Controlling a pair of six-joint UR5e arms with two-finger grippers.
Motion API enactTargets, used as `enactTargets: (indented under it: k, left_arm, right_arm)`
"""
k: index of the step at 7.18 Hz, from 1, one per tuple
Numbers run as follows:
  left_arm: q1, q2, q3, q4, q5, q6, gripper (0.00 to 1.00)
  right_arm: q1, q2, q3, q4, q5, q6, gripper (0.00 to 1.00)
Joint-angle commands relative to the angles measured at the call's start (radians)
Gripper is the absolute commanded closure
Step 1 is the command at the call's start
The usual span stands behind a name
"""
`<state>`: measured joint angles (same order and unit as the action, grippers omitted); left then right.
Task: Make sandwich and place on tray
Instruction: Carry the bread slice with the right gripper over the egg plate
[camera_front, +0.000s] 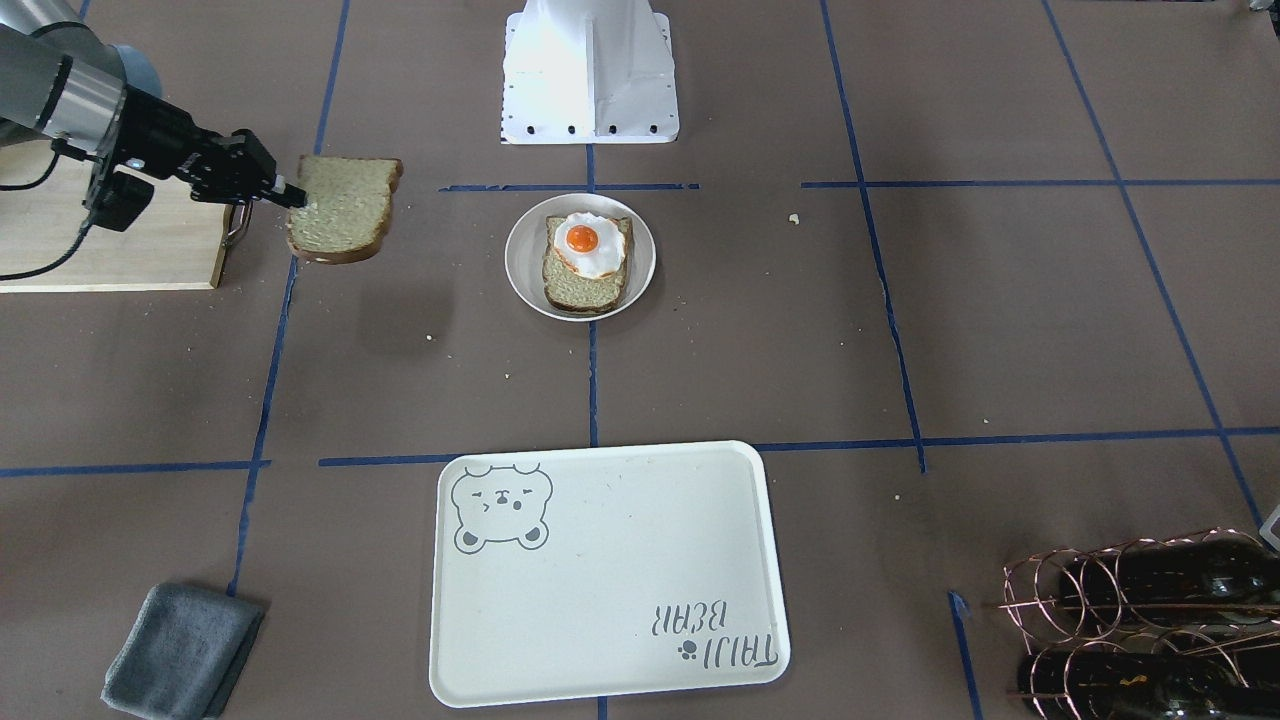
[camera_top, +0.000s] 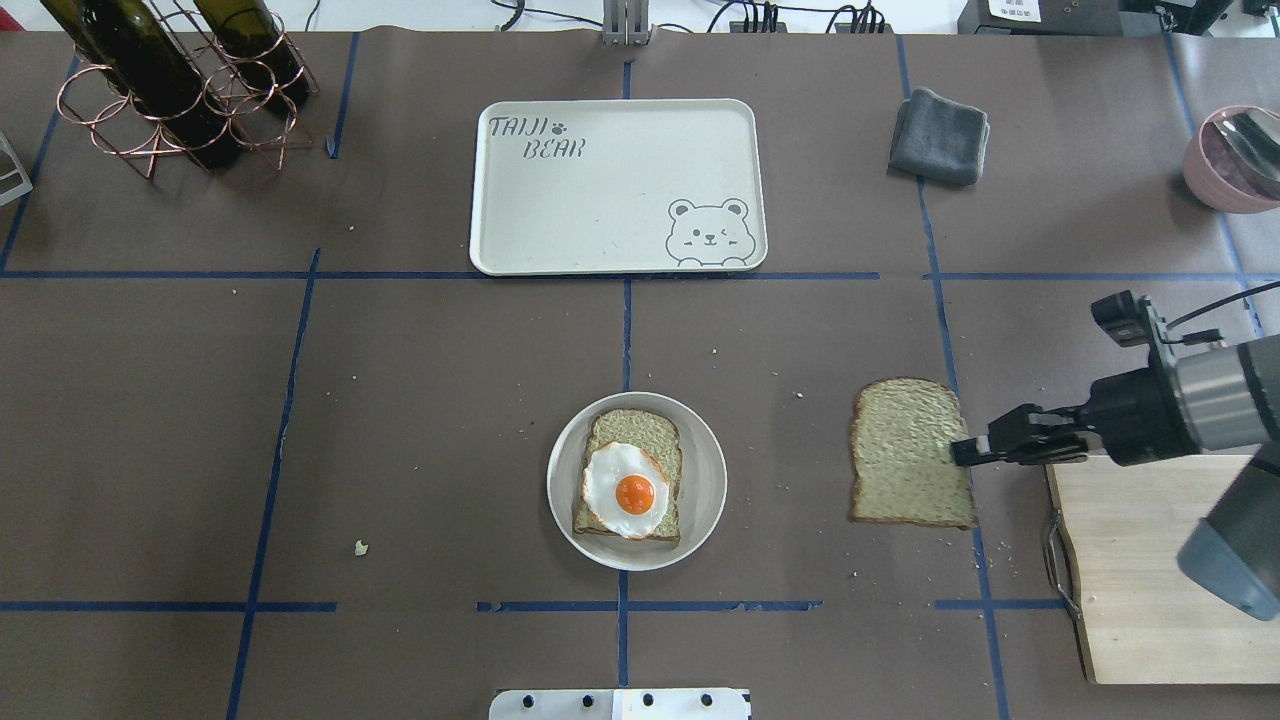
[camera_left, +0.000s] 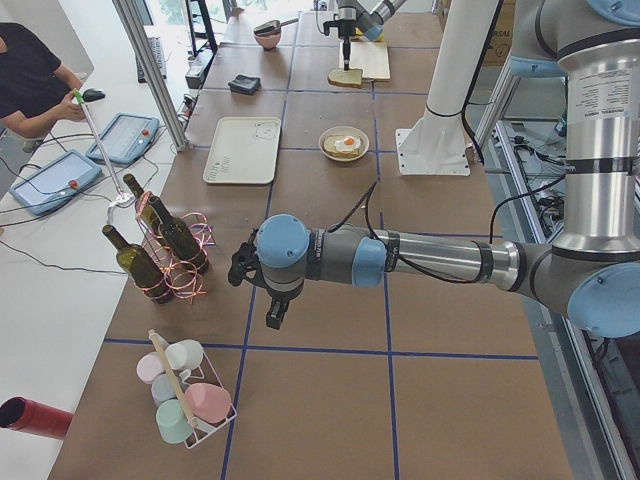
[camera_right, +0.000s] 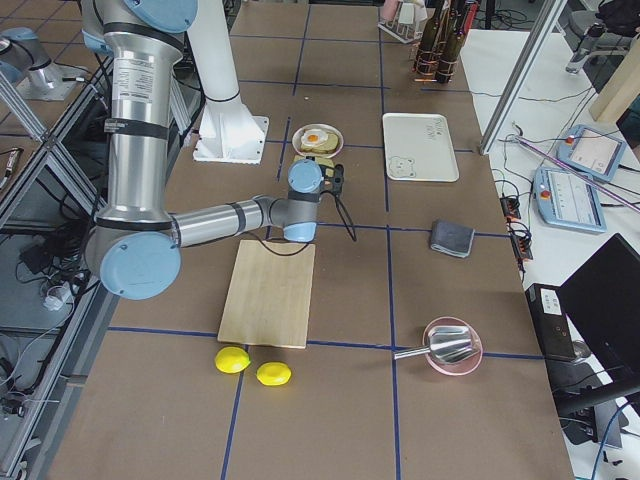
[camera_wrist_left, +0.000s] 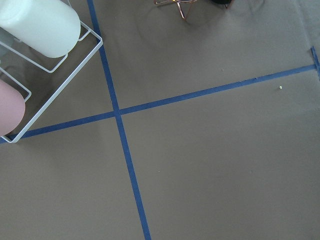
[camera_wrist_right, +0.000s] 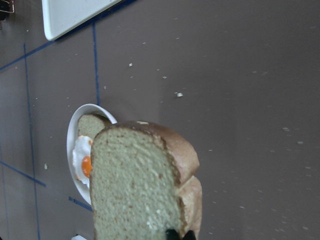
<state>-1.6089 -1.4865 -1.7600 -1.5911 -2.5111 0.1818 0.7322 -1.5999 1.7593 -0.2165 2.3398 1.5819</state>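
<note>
Two slices of bread are in play, and we find them well apart from each other. The right claw (camera_top: 964, 452) is pinching the held slice (camera_top: 905, 455) by the crust edge that faces the wooden cutting board (camera_top: 1150, 580), its fingers pressed onto the bread. The slice hangs roughly flat and clear of the worktop (camera_top: 420, 400); in the front-facing view we see its shadow on the brown surface beneath. It sits between the cutting board and the round plate (camera_top: 708, 480), nearer the board. On that plate lies the plated slice (camera_top: 635, 428), with the fried egg (camera_top: 628, 490) resting on top, yolk up. The tray (camera_top: 600, 190) lies flat beyond the plate, on the far side of the worktop from the robot, with its bear face and lettering in plain view. A folded grey cloth (camera_top: 938, 135) lies near the tray on the robot's right, and a wire bottle rack (camera_top: 170, 90) stands at the far left corner. The left claw (camera_left: 240, 270) hangs over the worktop near a mug rack (camera_left: 190, 400), well apart from the food. We see it only in the left side view, and it is spread wide open.
</note>
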Motion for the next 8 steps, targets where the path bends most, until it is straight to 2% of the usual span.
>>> enactTargets:
  k: [1, 2, 4, 5, 8]
  left_arm:
    - [0.001, 0.0, 0.005, -0.001, 0.0, 0.001, 0.0]
    - [0.001, 0.0, 0.002, -0.004, 0.0, -0.001, 0.0]
    - [0.001, 0.0, 0.004, -0.004, -0.002, -0.001, 0.0]
    - [0.001, 0.0, 0.002, -0.004, -0.002, -0.001, 0.0]
    - [0.001, 0.0, 0.002, -0.006, 0.0, -0.001, 0.0]
  right_arm:
    - [-0.119, 0.222, -0.11, -0.017, -0.046, 0.108, 1.0]
    - [-0.188, 0.304, -0.125, -0.1, -0.124, 0.11, 1.0]
    - [-0.262, 0.376, -0.133, -0.213, -0.201, 0.095, 1.0]
    - [-0.284, 0.412, -0.147, -0.245, -0.227, 0.095, 1.0]
    - [-0.287, 0.425, -0.164, -0.26, -0.261, 0.089, 1.0]
